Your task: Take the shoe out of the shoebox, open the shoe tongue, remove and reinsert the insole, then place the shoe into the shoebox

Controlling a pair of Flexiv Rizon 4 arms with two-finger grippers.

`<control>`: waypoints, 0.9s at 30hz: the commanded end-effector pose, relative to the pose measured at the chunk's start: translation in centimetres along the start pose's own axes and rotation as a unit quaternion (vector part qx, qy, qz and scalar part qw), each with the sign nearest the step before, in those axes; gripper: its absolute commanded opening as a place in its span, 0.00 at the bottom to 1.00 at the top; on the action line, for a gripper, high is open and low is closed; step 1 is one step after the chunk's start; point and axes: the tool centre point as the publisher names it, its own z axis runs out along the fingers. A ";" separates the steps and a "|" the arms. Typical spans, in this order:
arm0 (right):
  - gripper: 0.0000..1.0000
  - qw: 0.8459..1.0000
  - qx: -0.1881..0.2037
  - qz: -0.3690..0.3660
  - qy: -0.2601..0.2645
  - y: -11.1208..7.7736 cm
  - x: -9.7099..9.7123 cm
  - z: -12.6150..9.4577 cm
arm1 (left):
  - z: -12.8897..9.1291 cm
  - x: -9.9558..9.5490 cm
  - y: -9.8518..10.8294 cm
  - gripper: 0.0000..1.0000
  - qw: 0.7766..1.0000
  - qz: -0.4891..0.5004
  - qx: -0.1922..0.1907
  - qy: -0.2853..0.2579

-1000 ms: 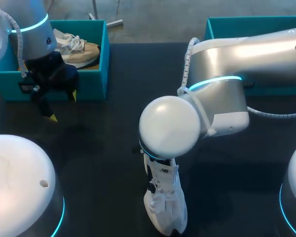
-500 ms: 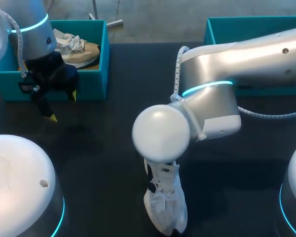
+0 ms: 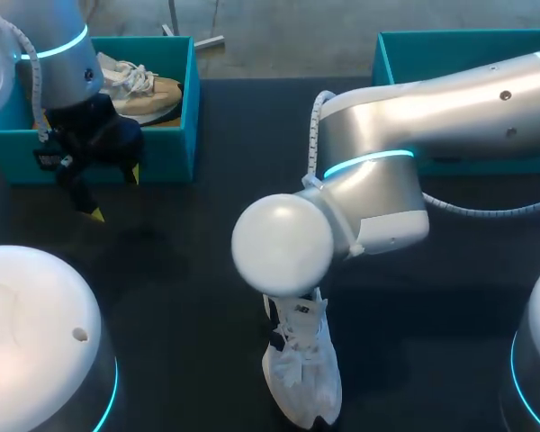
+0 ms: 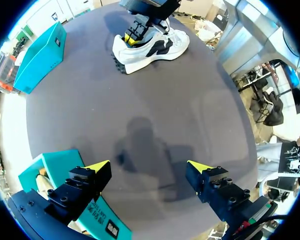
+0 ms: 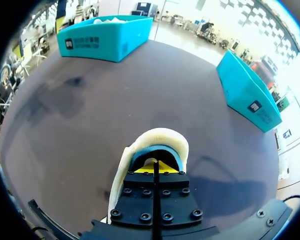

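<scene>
My white sneaker [image 3: 302,373] is out of the box. It stands on its sole on the dark worktop [image 3: 189,270], near the front edge and about mid-way across, toe toward me and heel away. From the left wrist view the sneaker [image 4: 152,47] shows its side, with a dark logo and a chunky white sole.

My right arm [image 3: 432,108] comes in from the right and crosses past the middle. Its wrist hangs directly over the shoe's heel end and hides the hand from the head camera. In the right wrist view, the right hand [image 5: 155,167] has its two fingers pressed together, yellow tips down inside the shoe's opening. The padded white collar and blue lining of the sneaker [image 5: 157,135] curve around them. I cannot tell whether anything is nipped between the tips. The left wrist camera also catches that right hand [image 4: 137,32], planted in the top of the shoe.

My left hand [image 3: 116,193] hangs off to the left, well apart from the sneaker and just in front of the left shoebox [image 3: 166,148]. Its fingers are spread wide with nothing between them, as the left wrist view confirms for the left hand [image 4: 149,167]. One finger there sits beside the teal wall of that box [image 4: 52,167].

A second shoe [image 3: 144,90] with a tan toe lies inside the left shoebox. The right shoebox [image 3: 405,54] sits at the far right corner, partly behind my right arm.
</scene>
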 end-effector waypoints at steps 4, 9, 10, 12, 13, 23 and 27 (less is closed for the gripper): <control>0.00 0.967 0.010 0.251 -0.050 -1.2 1.0 1.9 | 0.0 0.1 0.0 1.00 1.000 0.000 -0.001 -0.001; 0.00 0.966 0.026 0.253 -0.040 -2.2 1.1 2.6 | 0.0 0.1 0.0 1.00 1.000 0.000 -0.001 -0.001; 0.00 0.966 0.027 0.253 -0.037 -2.4 1.1 2.7 | 0.0 0.1 0.0 1.00 1.000 0.000 -0.001 -0.001; 0.00 0.966 0.033 0.254 -0.035 -2.8 1.1 2.9 | 0.0 0.1 0.0 1.00 1.000 0.000 -0.001 -0.001; 0.00 0.966 0.035 0.255 -0.034 -3.0 1.1 3.0 | 0.0 0.1 0.0 1.00 1.000 0.000 -0.001 -0.001; 0.00 0.964 0.070 0.253 -0.039 -4.9 2.1 1.2 | 0.0 0.1 0.0 1.00 1.000 0.000 -0.001 -0.001; 0.00 0.965 0.060 0.251 -0.046 -5.1 2.2 -0.6 | 0.0 0.1 0.0 1.00 1.000 0.000 -0.001 -0.001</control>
